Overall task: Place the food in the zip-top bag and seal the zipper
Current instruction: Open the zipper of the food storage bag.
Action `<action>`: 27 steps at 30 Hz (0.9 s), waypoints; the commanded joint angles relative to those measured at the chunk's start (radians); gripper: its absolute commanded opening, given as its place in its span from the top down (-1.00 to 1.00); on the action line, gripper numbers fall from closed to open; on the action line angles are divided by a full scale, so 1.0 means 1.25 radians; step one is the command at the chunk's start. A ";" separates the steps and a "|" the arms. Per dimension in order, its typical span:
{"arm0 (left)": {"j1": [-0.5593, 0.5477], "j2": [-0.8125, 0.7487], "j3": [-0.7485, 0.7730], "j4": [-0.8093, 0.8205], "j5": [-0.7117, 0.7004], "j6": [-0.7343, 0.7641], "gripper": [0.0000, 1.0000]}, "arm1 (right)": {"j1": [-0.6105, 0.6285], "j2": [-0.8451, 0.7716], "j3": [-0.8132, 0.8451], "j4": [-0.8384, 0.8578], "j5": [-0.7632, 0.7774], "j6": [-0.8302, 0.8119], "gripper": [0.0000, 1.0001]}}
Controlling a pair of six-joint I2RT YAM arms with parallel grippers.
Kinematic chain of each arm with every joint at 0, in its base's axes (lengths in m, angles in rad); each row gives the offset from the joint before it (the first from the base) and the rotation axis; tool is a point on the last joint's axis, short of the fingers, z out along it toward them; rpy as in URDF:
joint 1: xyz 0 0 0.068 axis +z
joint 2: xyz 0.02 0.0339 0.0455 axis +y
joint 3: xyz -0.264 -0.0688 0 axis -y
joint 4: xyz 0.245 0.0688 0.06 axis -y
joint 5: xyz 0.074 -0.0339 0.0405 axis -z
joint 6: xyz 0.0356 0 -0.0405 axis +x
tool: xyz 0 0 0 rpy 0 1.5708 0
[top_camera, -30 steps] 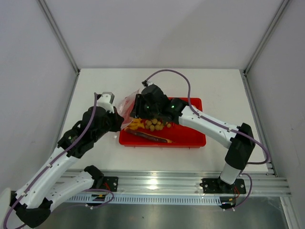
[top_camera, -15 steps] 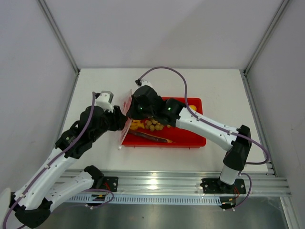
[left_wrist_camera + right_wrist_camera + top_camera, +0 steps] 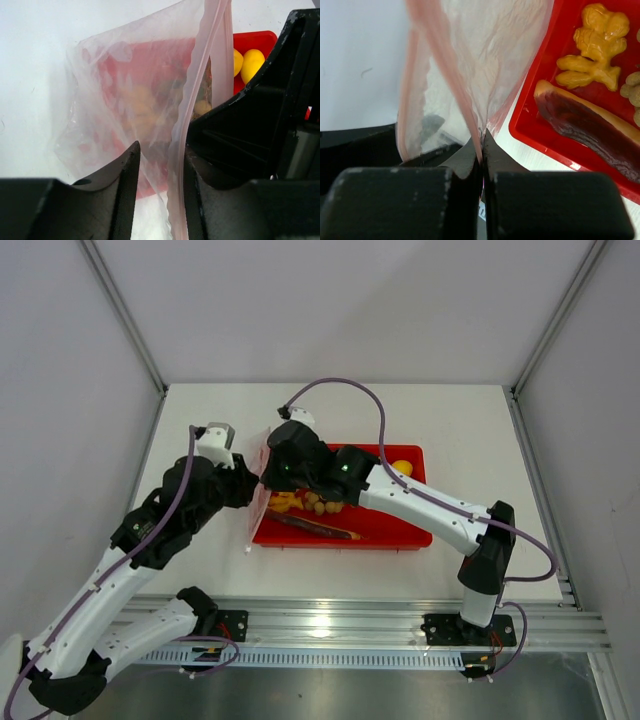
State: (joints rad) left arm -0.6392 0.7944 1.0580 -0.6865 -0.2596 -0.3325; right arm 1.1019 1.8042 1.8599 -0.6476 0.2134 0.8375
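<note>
Left arm (image 3: 100, 592): white shell links, black joint housings, a small white and grey block at the wrist. Right arm (image 3: 425, 502): same build, white links, black elbow and wrist housings, two green indicator lights lit on the wrist.

Cables: one purple cable (image 3: 350, 390) loops clear of the right arm; a second purple cable (image 3: 186, 490) runs along the left arm.

Bases: black plates (image 3: 455, 628).

Left end effector (image 3: 161, 150): matte black, angular fingers. Right end effector (image 3: 482, 145): matte black, blocky fingers (image 3: 395, 200) with pale scuff flecks.
</note>
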 commanded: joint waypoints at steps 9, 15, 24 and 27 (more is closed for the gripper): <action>-0.014 0.004 0.021 -0.012 -0.012 0.007 0.69 | 0.016 0.012 0.069 -0.039 0.086 -0.009 1.00; -0.026 0.004 -0.014 -0.009 0.003 -0.014 0.74 | 0.001 0.012 0.071 -0.022 0.064 -0.007 1.00; -0.032 -0.002 -0.039 -0.017 -0.005 -0.020 0.75 | -0.011 -0.004 0.045 0.004 0.027 -0.010 1.00; -0.032 -0.001 -0.022 -0.041 -0.035 -0.019 0.99 | -0.018 -0.016 0.011 0.032 -0.007 -0.026 1.00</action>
State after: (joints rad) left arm -0.6712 0.7982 1.0130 -0.7143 -0.2646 -0.3489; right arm 1.0889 1.8225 1.8935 -0.6678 0.2398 0.8314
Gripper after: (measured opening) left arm 0.014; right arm 0.003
